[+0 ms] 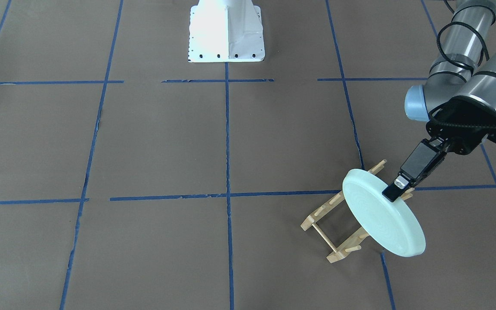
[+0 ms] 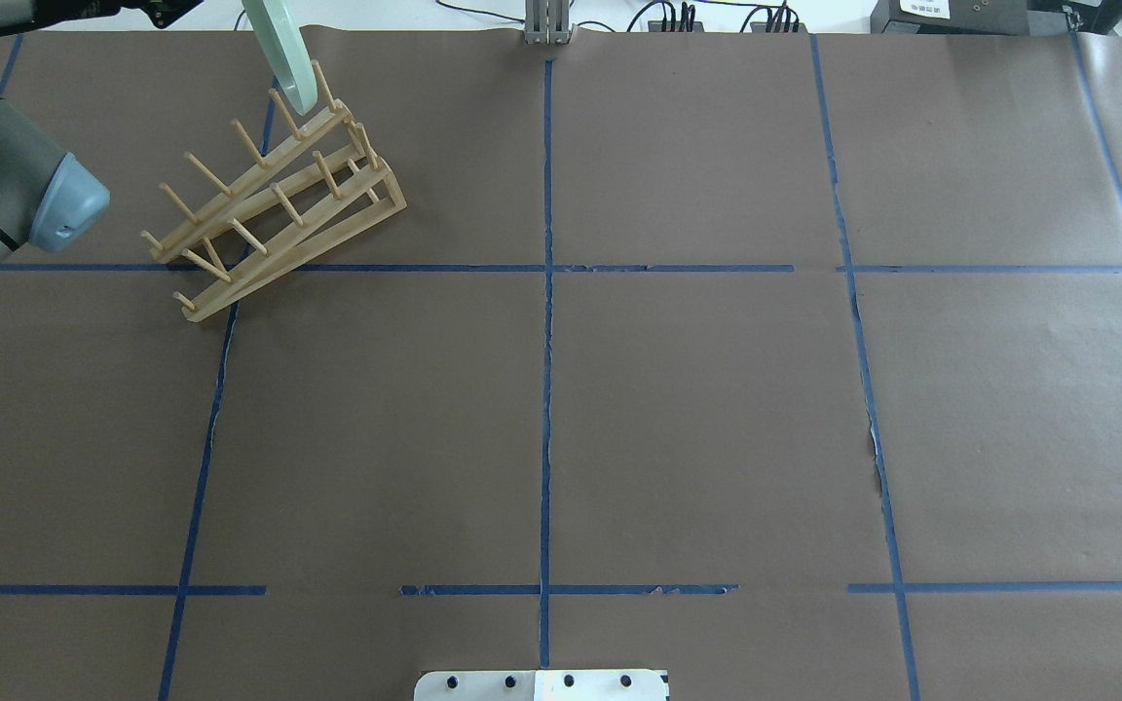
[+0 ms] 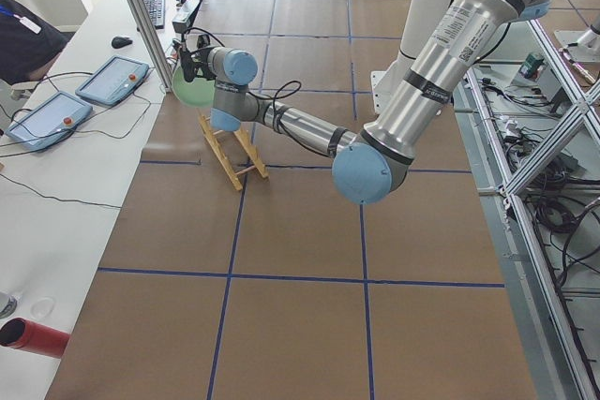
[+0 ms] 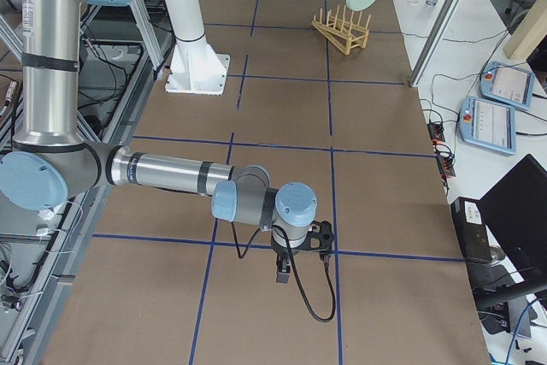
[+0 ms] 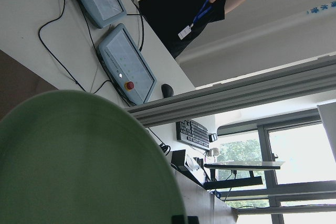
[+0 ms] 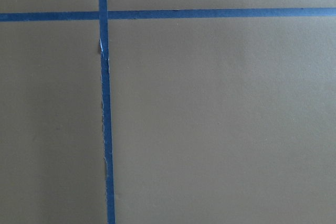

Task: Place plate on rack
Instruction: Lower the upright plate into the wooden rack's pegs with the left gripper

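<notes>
The left arm is being stretched out from the robot's left side toward the far edge of the table, with its wrist being bent down to the rack. The left pincer is being clamped on the upper rim of the plate.

The rack is being seen near the table's far-left corner, close to the far edge. Beyond that edge a white desk with two pendants is being shown. To the right, the brown table with its blue tape lines is being spread out wide.

The plate is being held on edge, leaning, over the rack's end farthest from the robot. Its lower rim is being shown between the last pegs in the overhead view; whether it is touching the rails cannot be told. Its flat face is being turned across the rails. The rack's long axis is being laid diagonally, from near-left to far-right in that view.

The right arm is being held low over the table, well apart from the rack, with the right pincer being pointed down. Whether that pincer is open or closed cannot be told.
</notes>
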### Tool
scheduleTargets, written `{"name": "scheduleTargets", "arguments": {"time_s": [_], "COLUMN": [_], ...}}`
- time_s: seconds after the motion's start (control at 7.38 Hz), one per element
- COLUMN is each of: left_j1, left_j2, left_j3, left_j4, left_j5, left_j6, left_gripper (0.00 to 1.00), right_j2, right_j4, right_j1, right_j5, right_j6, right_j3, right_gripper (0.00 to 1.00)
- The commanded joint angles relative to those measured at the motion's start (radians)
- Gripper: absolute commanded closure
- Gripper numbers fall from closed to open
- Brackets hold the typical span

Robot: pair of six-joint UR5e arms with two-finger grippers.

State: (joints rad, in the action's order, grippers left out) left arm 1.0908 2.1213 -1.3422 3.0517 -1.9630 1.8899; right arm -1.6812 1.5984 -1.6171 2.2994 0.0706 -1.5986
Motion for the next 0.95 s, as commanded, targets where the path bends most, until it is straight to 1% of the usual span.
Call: {"name": "scheduleTargets", "arguments": {"time_s": [0.0,0.27,0.81], "left_j1": [-0.029,-0.061,-0.101], "left_j2": [-0.001,-0.004,-0.009], "left_j3": [0.018,0.032,0.058], "left_j4": [0.004,0.004,0.002], "left_j5": [0.059,0.087,0.088], "left_j6": [0.000,-0.002,-0.009], "left_gripper": [1.00,1.00,1.00], "right_j2": [0.000,0.000,0.000], "right_j4": [0.000,0.000,0.000], "right_j1": [0.000,-0.001,-0.001], "right_j5": [0.000,0.000,0.000], "right_j6": [0.000,0.000,0.000], "right_j3": [0.000,0.000,0.000], "right_gripper": [0.00,0.00,0.00]}}
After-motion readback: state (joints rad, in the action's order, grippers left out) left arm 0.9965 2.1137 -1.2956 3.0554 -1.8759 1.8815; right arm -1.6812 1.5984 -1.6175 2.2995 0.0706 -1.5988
